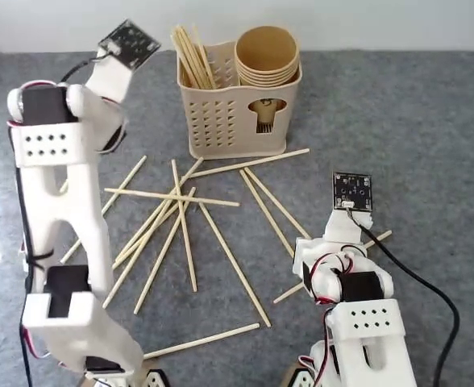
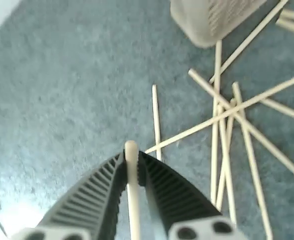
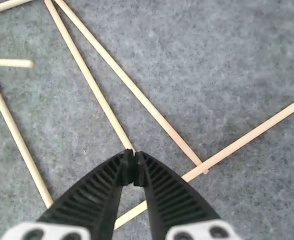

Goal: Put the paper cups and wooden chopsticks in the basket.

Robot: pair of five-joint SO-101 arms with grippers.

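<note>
Left gripper (image 2: 131, 156) pinches one chopstick (image 2: 133, 200) above the grey mat (image 2: 62, 100); right gripper (image 3: 133, 167) is pressed together, holding nothing; paper cups (image 1: 267, 52) sit in the basket (image 1: 221, 121); loose chopsticks (image 1: 185, 234) lie scattered before it.

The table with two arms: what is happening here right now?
Two robot arms are filling a basket. The stacked cups already sit in it, beside a bundle of chopsticks. The left gripper is shut on one chopstick. The right gripper is shut and holds nothing, low over the loose chopsticks that lie scattered on the grey mat.
</note>
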